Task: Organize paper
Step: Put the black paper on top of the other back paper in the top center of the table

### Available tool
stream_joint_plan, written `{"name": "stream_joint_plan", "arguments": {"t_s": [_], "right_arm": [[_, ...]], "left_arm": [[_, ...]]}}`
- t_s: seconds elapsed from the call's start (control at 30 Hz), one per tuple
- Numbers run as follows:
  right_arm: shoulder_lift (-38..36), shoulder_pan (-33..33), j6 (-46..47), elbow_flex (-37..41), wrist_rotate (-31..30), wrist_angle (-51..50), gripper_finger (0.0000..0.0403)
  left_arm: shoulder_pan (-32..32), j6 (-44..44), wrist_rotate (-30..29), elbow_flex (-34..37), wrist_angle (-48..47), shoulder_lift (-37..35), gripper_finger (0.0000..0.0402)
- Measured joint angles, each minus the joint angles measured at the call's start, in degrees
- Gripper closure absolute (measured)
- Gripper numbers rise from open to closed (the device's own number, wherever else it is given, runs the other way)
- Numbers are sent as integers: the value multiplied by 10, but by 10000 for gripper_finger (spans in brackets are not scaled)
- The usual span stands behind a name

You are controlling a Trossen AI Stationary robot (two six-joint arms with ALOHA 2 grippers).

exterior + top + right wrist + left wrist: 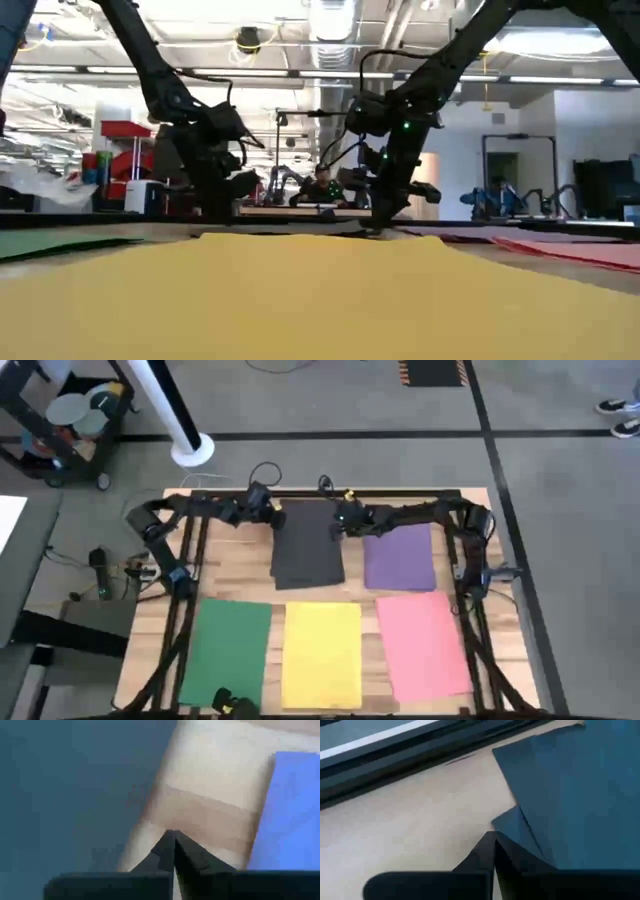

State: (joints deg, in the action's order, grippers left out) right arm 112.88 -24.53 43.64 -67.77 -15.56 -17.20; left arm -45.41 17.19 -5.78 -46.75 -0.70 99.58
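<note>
A flat yellow paper sheet point(300, 290) fills the tabletop's near edge. A green sheet point(50, 243) lies toward the left edge, a pink sheet point(575, 252) toward the right. Two dark arms reach down at the far edge.

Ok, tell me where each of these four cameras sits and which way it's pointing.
High view: overhead, straight down on the wooden table; both arms show.
Low view: table height, across the flat yellow paper sheet into the room; both arms descend.
Left wrist view: on the left arm, past the shut left hand at the dark grey paper sheet.
Right wrist view: past the shut right hand, flat purple paper sheet beside it.
Both wrist views share the dark grey sheet.
</note>
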Motion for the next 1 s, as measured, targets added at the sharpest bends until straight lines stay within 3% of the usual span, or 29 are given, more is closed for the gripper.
{"name": "stream_joint_plan", "arguments": {"t_s": [0.6,0.77,1.0], "right_arm": [[0,0,9,0,53,33,403],[0,2,-32,-8,56,47,403],[-12,13,-86,-32,24,16,403]], "left_arm": [[-7,-27,52,-22,1,0,401],[1,-36,76,-22,-3,-3,401],[48,-64,83,-22,-85,-72,401]]}}
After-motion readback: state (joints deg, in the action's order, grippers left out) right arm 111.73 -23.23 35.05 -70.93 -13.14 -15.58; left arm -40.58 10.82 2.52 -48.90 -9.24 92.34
